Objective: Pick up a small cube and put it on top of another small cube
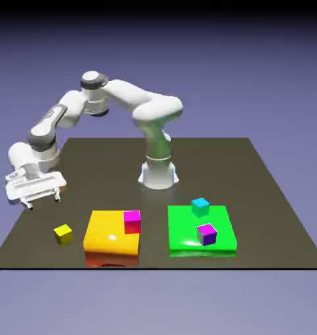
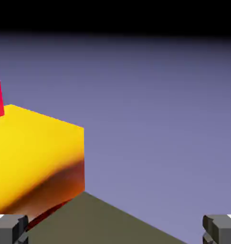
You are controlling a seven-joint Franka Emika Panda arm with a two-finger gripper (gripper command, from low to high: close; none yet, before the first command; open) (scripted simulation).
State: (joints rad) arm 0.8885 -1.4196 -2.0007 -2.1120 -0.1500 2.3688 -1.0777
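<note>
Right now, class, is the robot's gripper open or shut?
Open: in the hand view the gripper's two finger tips stand wide apart at the bottom edge, with nothing held between them.

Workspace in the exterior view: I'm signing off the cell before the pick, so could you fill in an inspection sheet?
Surface: dark table, light glare on the orange and green slabs.
Job's things: small yellow cube on the table, beside the orange slab; magenta cube with a red side on that slab. Not stacked.
Clutter: green slab carrying a cyan-topped cube and a purple cube with a magenta top.
Tool: open, nothing between its fingertips, raised at the exterior view's left.
Cables: nothing seen.
Surroundings: plain blue-violet backdrop, black along the top; no people seen.
</note>
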